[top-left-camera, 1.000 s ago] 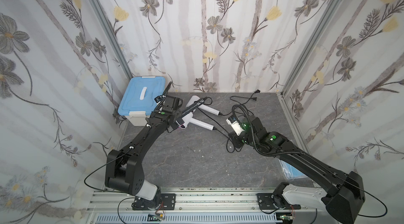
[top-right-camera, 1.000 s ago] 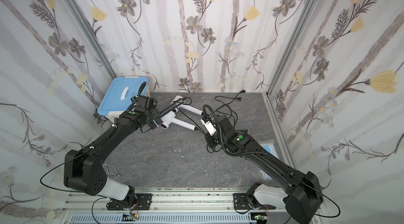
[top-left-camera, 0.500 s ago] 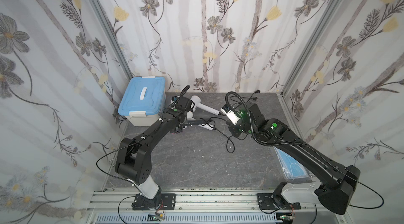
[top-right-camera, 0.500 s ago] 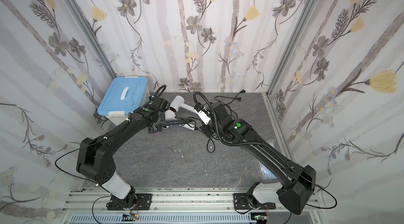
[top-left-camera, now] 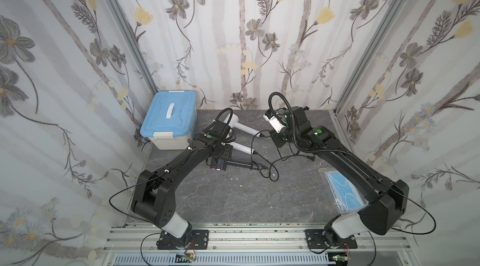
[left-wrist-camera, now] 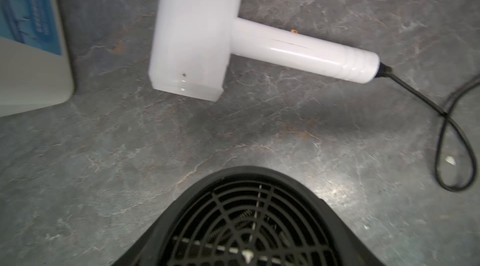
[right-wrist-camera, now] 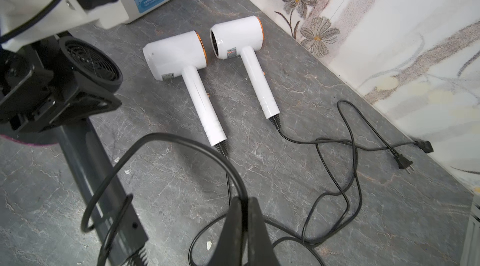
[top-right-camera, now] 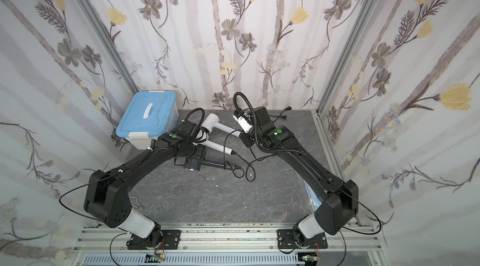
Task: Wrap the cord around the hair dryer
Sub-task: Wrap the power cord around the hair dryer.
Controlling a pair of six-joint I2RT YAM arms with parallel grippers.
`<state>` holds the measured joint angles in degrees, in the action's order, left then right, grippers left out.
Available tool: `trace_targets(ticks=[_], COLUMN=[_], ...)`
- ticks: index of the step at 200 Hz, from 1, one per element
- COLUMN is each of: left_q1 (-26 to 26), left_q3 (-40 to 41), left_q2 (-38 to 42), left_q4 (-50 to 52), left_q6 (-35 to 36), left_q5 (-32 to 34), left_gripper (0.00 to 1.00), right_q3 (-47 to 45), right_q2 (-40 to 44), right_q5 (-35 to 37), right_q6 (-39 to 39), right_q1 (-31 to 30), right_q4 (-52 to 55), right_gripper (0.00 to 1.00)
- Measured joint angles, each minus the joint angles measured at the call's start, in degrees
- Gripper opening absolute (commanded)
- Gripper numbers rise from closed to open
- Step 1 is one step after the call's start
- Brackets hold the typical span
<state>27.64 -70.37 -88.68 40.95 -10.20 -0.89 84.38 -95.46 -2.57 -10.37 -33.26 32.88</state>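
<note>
Right gripper pinches one cord; two white dryers, one black dryer.

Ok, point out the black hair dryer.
Left of centre in both top views, the black hair dryer is in the left gripper, beside the nearer white dryer.

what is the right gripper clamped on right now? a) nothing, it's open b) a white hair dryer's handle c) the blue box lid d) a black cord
d: in the right wrist view the right gripper is shut on the black cord, which loops away from its tips.
</note>
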Motion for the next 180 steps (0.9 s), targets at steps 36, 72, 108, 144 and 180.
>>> trace_targets(ticks=[36, 72, 108, 144, 180], left_q1=[0.0, -1.2, -3.2, -3.4, -3.4], left_q3=[4.3, 9.2, 11.8, 7.8, 1.6], left_q2=[4.3, 8.5, 13.2, 15.7, 17.3], left_q4=[-4.2, -11.6, -19.9, -22.1, -18.1], left_q6=[0.5, -3.2, -11.2, -17.0, -19.6], left_q5=[-10.3, -17.1, -20.3, -17.7, -10.5], left_gripper=[0.0, 0.0, 0.0, 0.0, 0.0], right_q3=[-2.2, -7.4, -14.1, -21.1, -26.9], right_q2=[-1.0, -0.9, 1.5, 4.9, 8.9], right_q5=[-5.5, -10.8, -14.6, -18.6, -23.1], right_q6=[0.1, 1.2, 3.4, 6.4, 10.0], right_q1=[2.4, 4.1, 4.5, 4.6, 4.7], right_q4=[-2.3, -5.5, -9.7, -14.4, -21.0], right_gripper=[0.0, 0.0, 0.0, 0.0, 0.0])
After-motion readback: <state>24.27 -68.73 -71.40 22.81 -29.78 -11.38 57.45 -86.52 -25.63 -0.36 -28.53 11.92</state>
